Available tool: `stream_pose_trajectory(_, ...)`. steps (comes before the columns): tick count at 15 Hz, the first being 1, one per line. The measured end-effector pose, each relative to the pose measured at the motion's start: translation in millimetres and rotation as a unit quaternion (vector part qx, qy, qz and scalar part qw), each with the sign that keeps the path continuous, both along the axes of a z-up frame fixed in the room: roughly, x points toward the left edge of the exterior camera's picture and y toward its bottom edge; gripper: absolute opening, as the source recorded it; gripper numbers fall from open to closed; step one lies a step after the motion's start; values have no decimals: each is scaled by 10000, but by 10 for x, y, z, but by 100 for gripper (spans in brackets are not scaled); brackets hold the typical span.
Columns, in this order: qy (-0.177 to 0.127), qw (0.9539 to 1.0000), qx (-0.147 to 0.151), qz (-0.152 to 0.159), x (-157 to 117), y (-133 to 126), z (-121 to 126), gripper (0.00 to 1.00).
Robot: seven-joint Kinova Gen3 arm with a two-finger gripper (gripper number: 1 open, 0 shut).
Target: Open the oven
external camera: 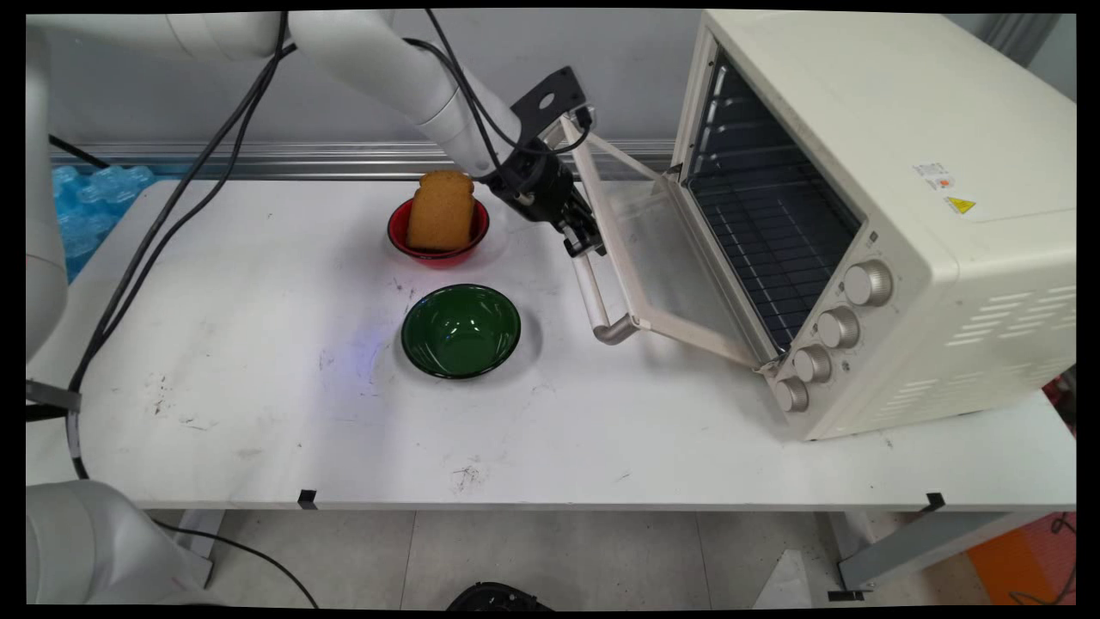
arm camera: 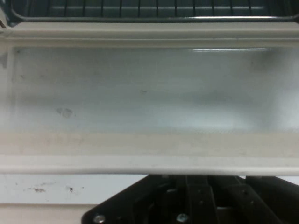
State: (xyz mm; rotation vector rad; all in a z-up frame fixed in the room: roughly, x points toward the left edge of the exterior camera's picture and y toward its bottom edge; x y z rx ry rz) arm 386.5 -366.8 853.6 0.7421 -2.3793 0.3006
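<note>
A cream toaster oven (external camera: 911,155) stands at the table's right, its glass door (external camera: 666,258) swung about halfway down. My gripper (external camera: 584,239) is at the door's free edge, shut and against the silver handle bar (external camera: 601,314) near its middle. In the hand view the door's glass pane (arm camera: 149,88) and its cream frame (arm camera: 149,149) fill the picture, with the oven rack (arm camera: 149,9) above them. The fingertips are hidden behind the door's edge. Just left of the gripper, a slice of brown bread (external camera: 441,213) stands upright in a red bowl (external camera: 400,239).
An empty green bowl (external camera: 461,332) sits in front of the red one, near the table's middle. Four knobs (external camera: 838,327) run down the oven's front. Black cables (external camera: 163,232) hang across the table's left. A blue plastic pack (external camera: 86,202) lies beyond the left edge.
</note>
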Motion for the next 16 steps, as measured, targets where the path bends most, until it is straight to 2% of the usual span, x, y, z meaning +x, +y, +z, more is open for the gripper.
stream_pose_trajectory(6, 60, 9999, -104, 2, 120, 7, -99, 0)
stream_pose_trajectory(16, 66, 9999, -107, 25, 282, 45, -218, 0)
